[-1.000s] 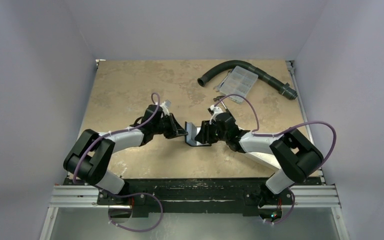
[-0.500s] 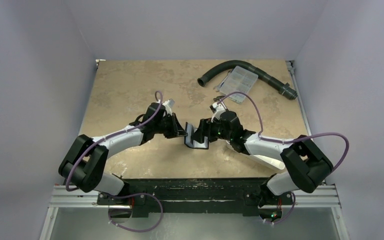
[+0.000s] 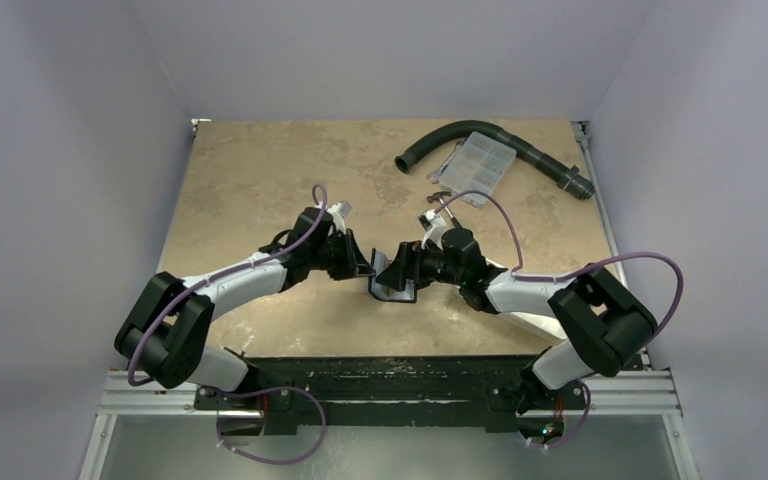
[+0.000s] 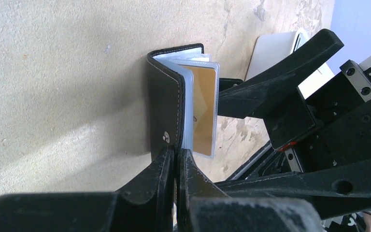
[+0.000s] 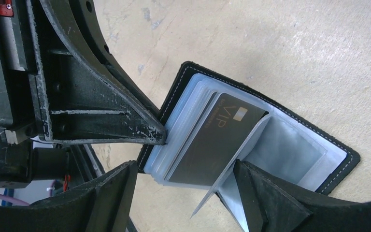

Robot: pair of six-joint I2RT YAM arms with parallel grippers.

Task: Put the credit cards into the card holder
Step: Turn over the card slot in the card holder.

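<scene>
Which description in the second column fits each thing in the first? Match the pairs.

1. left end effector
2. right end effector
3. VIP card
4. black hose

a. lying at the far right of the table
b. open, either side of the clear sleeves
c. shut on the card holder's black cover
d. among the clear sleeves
1. left end effector
2. right end effector
3. VIP card
4. black hose

a. lying at the far right of the table
b. open, either side of the clear sleeves
c. shut on the card holder's black cover
d. among the clear sleeves

Pairs: 1-c, 2-b, 3-d, 4-a.
</scene>
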